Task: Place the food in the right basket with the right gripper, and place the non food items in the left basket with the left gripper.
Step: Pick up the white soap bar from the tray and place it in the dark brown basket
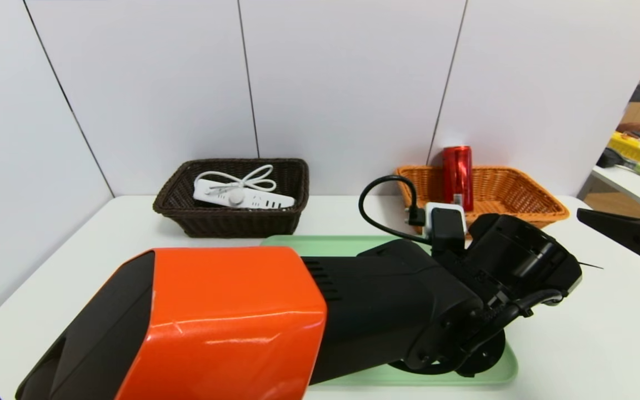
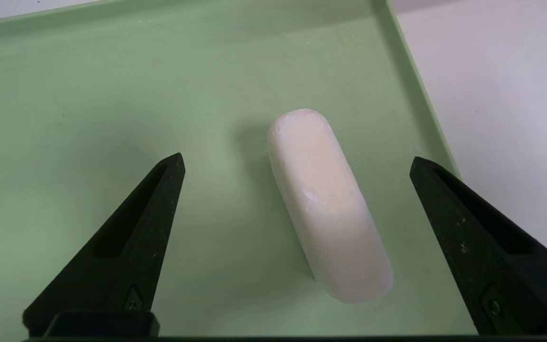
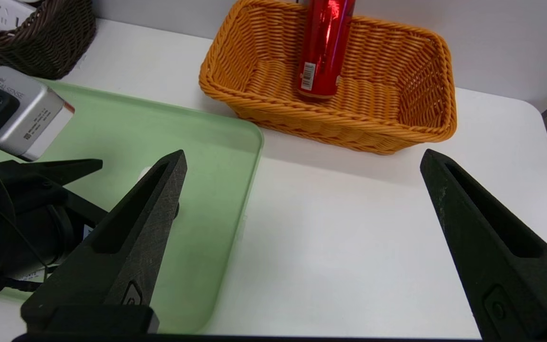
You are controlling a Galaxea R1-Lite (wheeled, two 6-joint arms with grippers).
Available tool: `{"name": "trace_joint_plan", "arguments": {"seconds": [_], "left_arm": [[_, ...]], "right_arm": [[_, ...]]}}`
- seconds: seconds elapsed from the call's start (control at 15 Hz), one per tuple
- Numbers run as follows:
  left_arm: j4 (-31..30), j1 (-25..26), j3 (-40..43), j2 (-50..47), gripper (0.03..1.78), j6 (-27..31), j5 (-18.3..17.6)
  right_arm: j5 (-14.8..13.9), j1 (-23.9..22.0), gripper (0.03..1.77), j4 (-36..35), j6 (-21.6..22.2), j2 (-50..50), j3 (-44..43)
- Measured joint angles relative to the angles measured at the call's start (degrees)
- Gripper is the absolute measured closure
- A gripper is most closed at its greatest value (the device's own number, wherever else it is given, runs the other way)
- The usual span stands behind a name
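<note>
In the left basket [image 1: 231, 226] lies a white power strip [image 1: 264, 200], its looped cord rising near the rim, so a careless release there could snag or land badly on it. Rightward, the left gripper [image 2: 298, 156] is over the green tray [image 2: 197, 85], jaws wide apart and empty, with a pale, rounded bar [image 2: 330, 204] lying on the tray between and below them. It looks like soap, though its make is hard to judge; if smooth, it could squirt away under an off-centre pinch, since it lies aslant to the jaws. Next, the red can [image 1: 456, 178] leans in the right basket [image 1: 520, 194] and might topple if knocked. The right gripper [image 3: 305, 152], wide open and holding nothing, waits beside the tray, close enough that the arms could clash if both moved inward.
</note>
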State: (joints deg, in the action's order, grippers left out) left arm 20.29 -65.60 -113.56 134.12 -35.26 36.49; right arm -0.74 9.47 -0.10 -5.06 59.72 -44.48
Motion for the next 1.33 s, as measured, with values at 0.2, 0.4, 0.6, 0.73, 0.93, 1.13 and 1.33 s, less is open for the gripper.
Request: {"name": "trace_joint_plan", "arguments": {"seconds": [0.2,0.4,0.6,0.73,0.93,1.13,1.33], "left_arm": [[1.01,-0.06,0.0,0.3,0.12,-0.4,0.13],[3.91,0.02,0.0,0.37,0.12,-1.05,0.2],[6.41,0.02,0.33,0.37,0.12,-1.48,0.2],[6.52,-0.02,0.41,0.5,0.12,-1.34,0.28],[6.61,0.05,0.44,1.02,0.12,-0.52,0.48],[6.5,0.05,0.46,1.35,0.12,0.87,0.67],[5.78,0.05,0.44,1.49,0.12,2.49,1.22]], "right_arm": [[-0.02,-0.02,0.1,0.02,0.05,-0.11,-0.06],[-0.22,-0.16,0.1,0.05,0.22,-0.11,-0.06],[-0.2,-0.18,0.1,0.02,0.27,-0.13,-0.09],[-0.22,-0.18,0.1,0.02,0.24,-0.18,-0.09],[-0.16,-0.16,0.1,0.1,0.29,-0.6,0.09],[-0.16,-0.07,0.1,0.1,0.29,-0.77,0.26],[0.09,-0.09,0.1,0.1,0.27,-0.77,0.44]]}}
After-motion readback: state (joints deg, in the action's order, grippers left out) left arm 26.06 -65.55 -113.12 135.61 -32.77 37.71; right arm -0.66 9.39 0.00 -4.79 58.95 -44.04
